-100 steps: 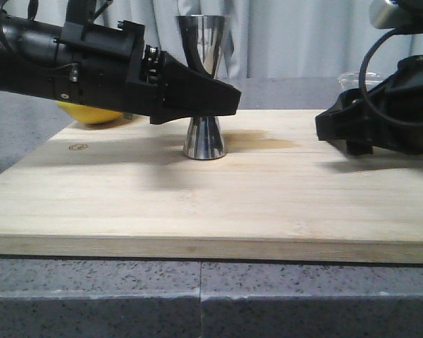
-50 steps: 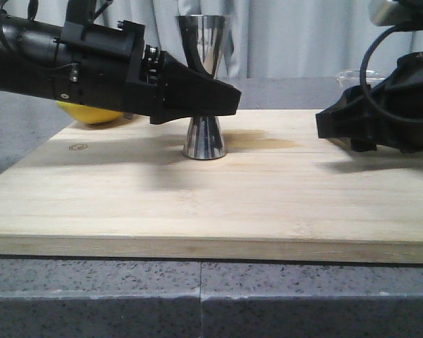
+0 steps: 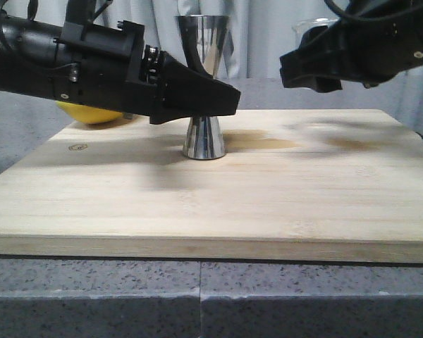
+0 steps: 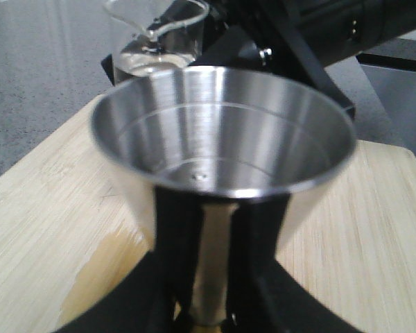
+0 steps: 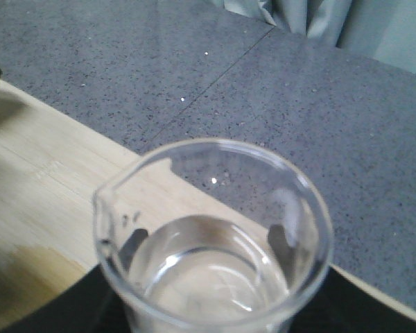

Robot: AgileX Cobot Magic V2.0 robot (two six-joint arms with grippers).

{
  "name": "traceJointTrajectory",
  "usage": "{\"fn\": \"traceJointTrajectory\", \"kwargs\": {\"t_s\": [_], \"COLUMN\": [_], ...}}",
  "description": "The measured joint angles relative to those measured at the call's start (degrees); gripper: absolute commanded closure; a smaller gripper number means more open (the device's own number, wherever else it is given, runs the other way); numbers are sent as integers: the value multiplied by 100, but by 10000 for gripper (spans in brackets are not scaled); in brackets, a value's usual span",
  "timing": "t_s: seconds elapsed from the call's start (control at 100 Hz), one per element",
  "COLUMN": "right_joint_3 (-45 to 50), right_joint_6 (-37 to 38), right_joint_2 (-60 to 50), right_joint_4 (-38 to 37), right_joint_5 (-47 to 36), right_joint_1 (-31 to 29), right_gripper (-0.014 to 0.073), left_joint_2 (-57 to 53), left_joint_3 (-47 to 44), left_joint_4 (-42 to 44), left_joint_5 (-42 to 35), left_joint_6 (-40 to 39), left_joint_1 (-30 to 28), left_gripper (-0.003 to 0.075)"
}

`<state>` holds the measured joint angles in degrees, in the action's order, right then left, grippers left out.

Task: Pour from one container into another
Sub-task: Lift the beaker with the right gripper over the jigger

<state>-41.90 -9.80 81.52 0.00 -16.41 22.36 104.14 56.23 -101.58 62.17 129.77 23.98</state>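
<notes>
**Front view: jigger pinched at the waist, beaker held aloft to its right**

Front view shows the steel jigger standing upright on the wooden board, its lower cone resting on the wood and its upper cup rising above the black arm. The left gripper reaches in from the left and crosses the jigger at its narrow waist. In the left wrist view the two black fingers sit on either side of that thin stem, pressed against it, so the pincer is pinching the jigger with the open cup just above the fingers. The cup's inside looks dry, though I cannot be sure.

The right gripper hangs in the air above the board's right half, well clear of the wood. The glass beaker peeks over its top edge, upright, to the right of the jigger's rim and apart from it. The right wrist view shows the beaker seated between dark finger shapes at its base, with clear liquid in it and its pouring lip facing the board; the pincer is closed around it.

A yellow object lies behind the left arm at the board's far left corner. A darker stain marks the wood just right of the jigger's foot.
</notes>
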Motion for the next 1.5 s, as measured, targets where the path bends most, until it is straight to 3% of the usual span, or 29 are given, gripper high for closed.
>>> {"fn": "traceJointTrajectory", "kwargs": {"t_s": [0.43,1.5], "right_joint_3": [-1244,-1671], "right_joint_6": [0,0], "right_joint_2": [0,0], "right_joint_4": [-1104,-3603], "right_joint_5": [1641,2616], "right_joint_1": [525,1305], "right_gripper": [324,324], "left_joint_2": [0,0], "left_joint_3": [0,0], "left_joint_4": [0,0], "left_joint_5": [0,0], "left_joint_6": [0,0], "left_joint_1": [0,0], "left_gripper": [585,585]}}
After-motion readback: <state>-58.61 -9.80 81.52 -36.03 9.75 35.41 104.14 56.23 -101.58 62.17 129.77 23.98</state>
